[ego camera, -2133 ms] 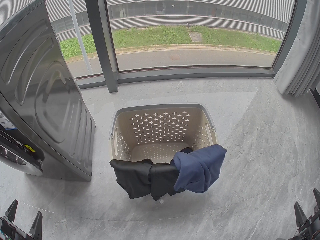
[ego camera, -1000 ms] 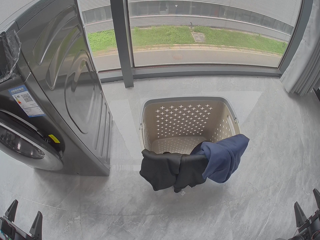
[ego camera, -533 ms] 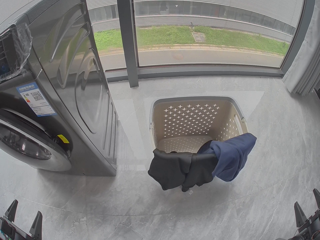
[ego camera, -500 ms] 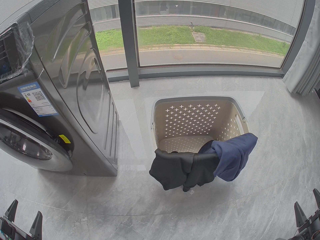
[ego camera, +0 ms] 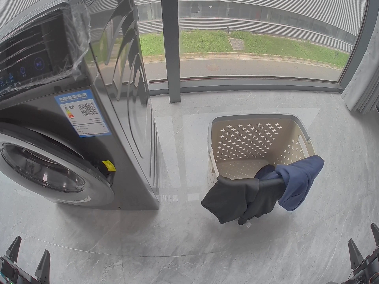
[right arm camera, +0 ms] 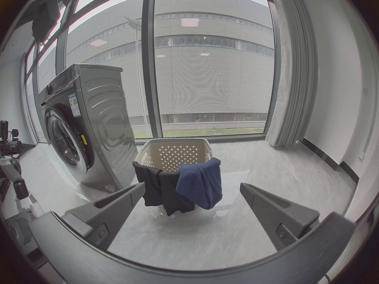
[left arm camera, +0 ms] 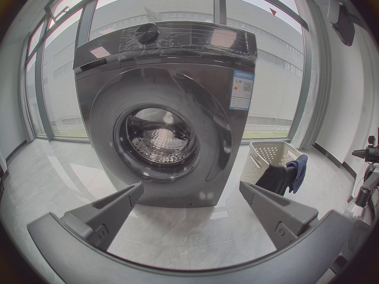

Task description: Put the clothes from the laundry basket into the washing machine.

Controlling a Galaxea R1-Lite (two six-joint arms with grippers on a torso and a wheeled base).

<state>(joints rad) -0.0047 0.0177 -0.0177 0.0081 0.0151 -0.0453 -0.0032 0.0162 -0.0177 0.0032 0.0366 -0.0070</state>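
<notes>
The beige laundry basket [ego camera: 256, 117] stands on the floor to the right of the dark grey washing machine [ego camera: 79, 111]. A black garment [ego camera: 237, 198] and a blue garment [ego camera: 300, 180] hang over the basket's near rim. The machine's round glass door [ego camera: 43, 168] is shut. My left gripper [ego camera: 30, 249] is low at the near left, open, facing the machine's door [left arm camera: 158, 139]. My right gripper [ego camera: 363, 237] is low at the near right, open, facing the basket [right arm camera: 173, 150] and the blue garment [right arm camera: 199, 184]. Both hold nothing and are well short of the clothes.
A floor-to-ceiling window [ego camera: 256, 32] with a dark post [ego camera: 170, 40] runs behind the basket. A grey curtain [ego camera: 365, 87] hangs at the far right. Bare marble floor [ego camera: 177, 241] lies between me, the machine and the basket.
The whole head view has swung left, so the camera moved: the washing machine's front now shows and the basket sits farther right. The clothes lie as before. Both grippers moved along with the camera.
</notes>
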